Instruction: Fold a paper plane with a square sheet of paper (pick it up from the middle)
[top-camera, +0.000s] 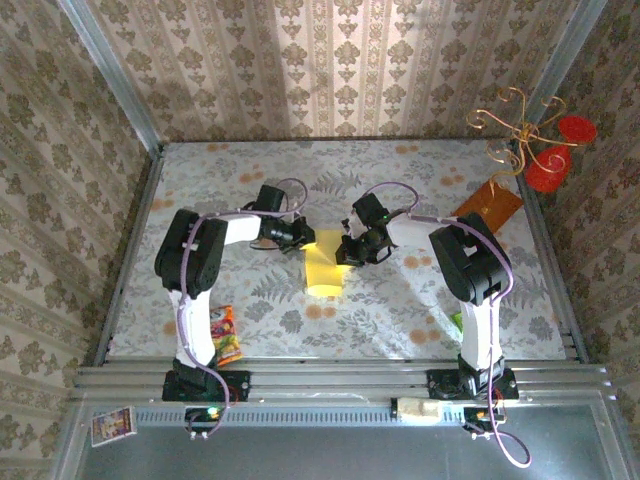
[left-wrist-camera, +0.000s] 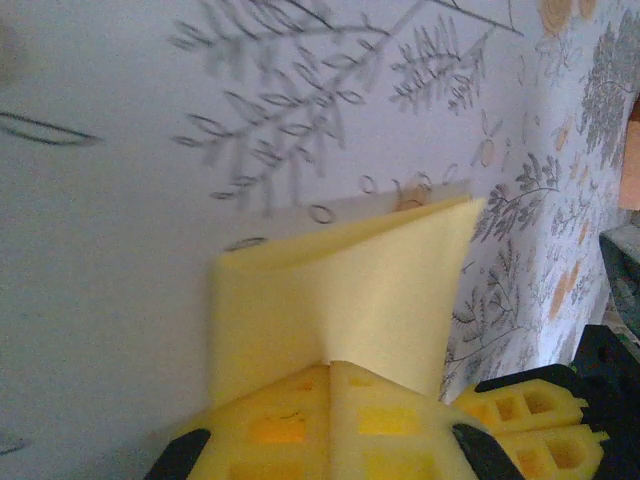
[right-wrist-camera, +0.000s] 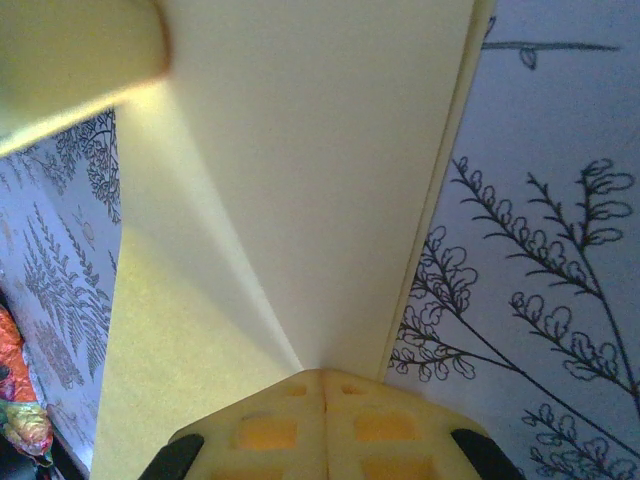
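The square sheet of paper (top-camera: 323, 272), pale yellow, lies partly folded and curved on the middle of the table between both grippers. My left gripper (top-camera: 303, 240) is shut on its upper left edge. In the left wrist view the sheet (left-wrist-camera: 340, 285) rises from the closed jaws of the left gripper (left-wrist-camera: 332, 365). My right gripper (top-camera: 346, 252) is shut on the opposite edge. In the right wrist view the sheet (right-wrist-camera: 300, 180) spreads out from the closed right gripper (right-wrist-camera: 322, 373). The right gripper's yellow fingers (left-wrist-camera: 520, 410) show beside the sheet. The paper plane is out of view.
An orange-brown board (top-camera: 488, 207) lies at the back right, near red ornaments on gold wire (top-camera: 545, 150). A colourful snack packet (top-camera: 227, 335) lies by the left arm's base, also in the right wrist view as the packet (right-wrist-camera: 20, 400). A small green packet (top-camera: 457, 322) lies by the right arm.
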